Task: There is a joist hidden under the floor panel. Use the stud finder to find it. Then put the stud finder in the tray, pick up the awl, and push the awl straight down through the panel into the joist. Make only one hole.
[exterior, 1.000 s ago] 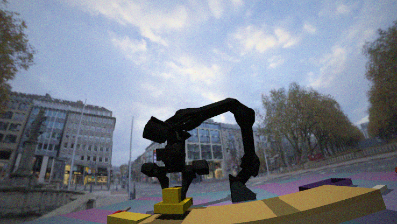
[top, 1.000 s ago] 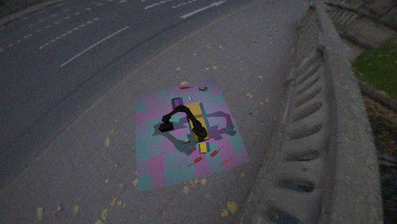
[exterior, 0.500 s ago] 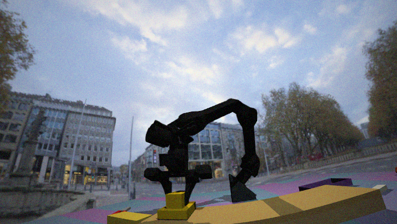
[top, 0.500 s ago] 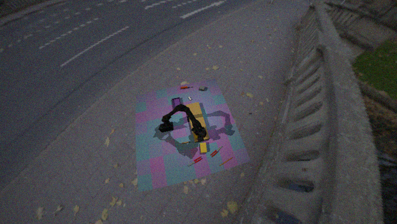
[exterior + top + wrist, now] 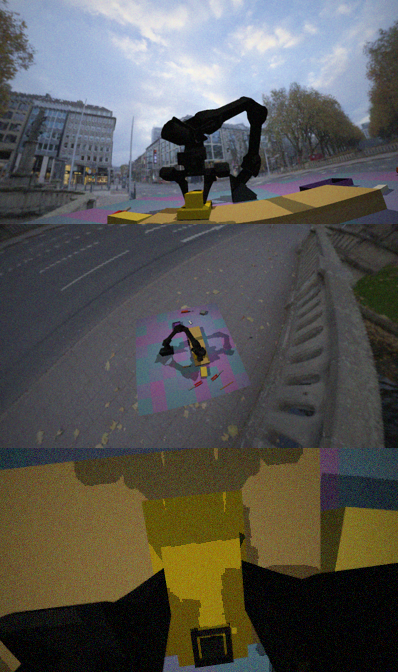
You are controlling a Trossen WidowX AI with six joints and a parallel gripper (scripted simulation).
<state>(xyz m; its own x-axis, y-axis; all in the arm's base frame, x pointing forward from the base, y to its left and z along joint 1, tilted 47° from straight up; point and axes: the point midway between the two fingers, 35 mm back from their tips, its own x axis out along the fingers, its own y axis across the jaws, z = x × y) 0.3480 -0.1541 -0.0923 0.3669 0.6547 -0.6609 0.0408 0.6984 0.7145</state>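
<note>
Black robot arm's gripper [image 5: 200,358] [image 5: 196,198] [image 5: 200,567] pinching the yellow stud finder [image 5: 194,204] [image 5: 202,568], low over the tan floor panel [image 5: 194,330] [image 5: 331,194] [image 5: 75,538], purple tray [image 5: 176,323] [image 5: 320,184] well apart

The top view looks steeply down from far off over the whole mat [image 5: 158,393], the exterior faces the arm [image 5: 192,336] [image 5: 254,133] from low and close, and the wrist peers nearest past the end effector [image 5: 200,358] [image 5: 196,198] [image 5: 206,593], all 3 sharing the tan panel [image 5: 194,330] [image 5: 334,194] [image 5: 65,538].

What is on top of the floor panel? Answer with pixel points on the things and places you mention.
The yellow stud finder [image 5: 194,212] [image 5: 202,560] rests at one end of the panel [image 5: 196,331] [image 5: 334,194] [image 5: 60,538], between the gripper's fingers. The surface beneath it is covered.
</note>
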